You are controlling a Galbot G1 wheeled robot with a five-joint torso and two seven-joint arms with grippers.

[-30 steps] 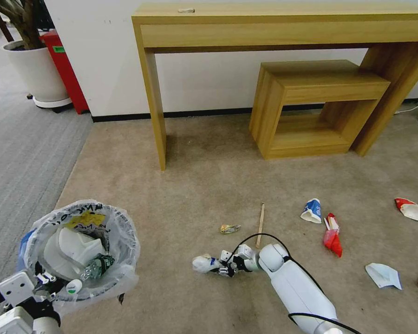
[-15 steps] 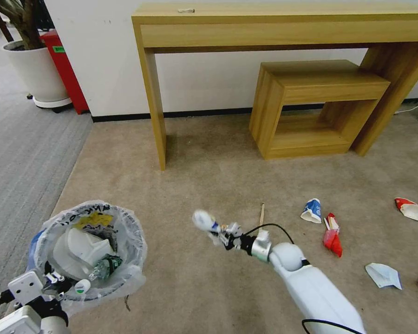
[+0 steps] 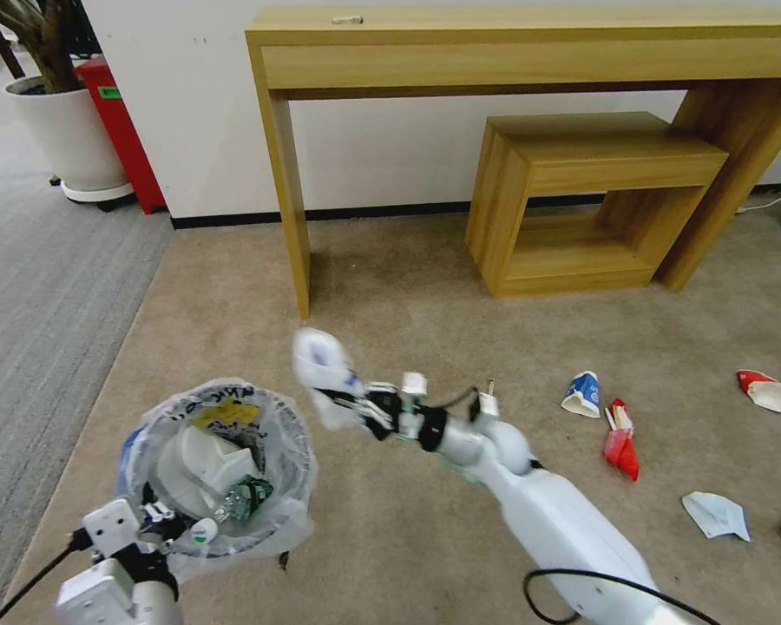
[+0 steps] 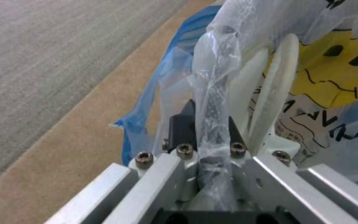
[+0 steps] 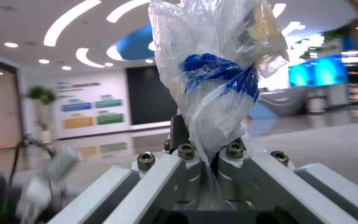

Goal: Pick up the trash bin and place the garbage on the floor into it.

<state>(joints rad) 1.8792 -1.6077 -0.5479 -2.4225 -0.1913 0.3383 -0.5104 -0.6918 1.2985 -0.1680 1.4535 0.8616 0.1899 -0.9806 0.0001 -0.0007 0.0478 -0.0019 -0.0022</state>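
Trash bin point(image 3: 221, 469), a small round blue tub lined with a crinkly, see-through whitish plastic bag printed in black with a yellow patch, hangs at the lower left of the head view above the beige short-pile carpet floor point(image 3: 390, 295). Inside lie a white slipper point(image 3: 195, 456) and a small clear bottle point(image 3: 239, 502). The left hand point(image 3: 160, 525) reaches up from below and is clamped on the bin's near rim; the left wrist view shows its fingers closed over a twisted fold of the bag liner point(image 4: 214, 102).

The right arm stretches forward and to the left, raised off the carpet, its right hand point(image 3: 343, 404) pinching a crumpled white plastic wrapper with blue print point(image 3: 321, 365), held in the air just beside the bin's far edge. The right wrist view shows that wrapper point(image 5: 216, 71) bunched between the closed fingers.

On the carpet to the right lie a thin wooden stick point(image 3: 490, 386), a squashed blue-and-white paper cup point(image 3: 583, 393), a red-and-white crushed paper cup point(image 3: 620, 443), another red-and-white crushed cup point(image 3: 771, 392) and a pale blue face mask point(image 3: 716, 515).
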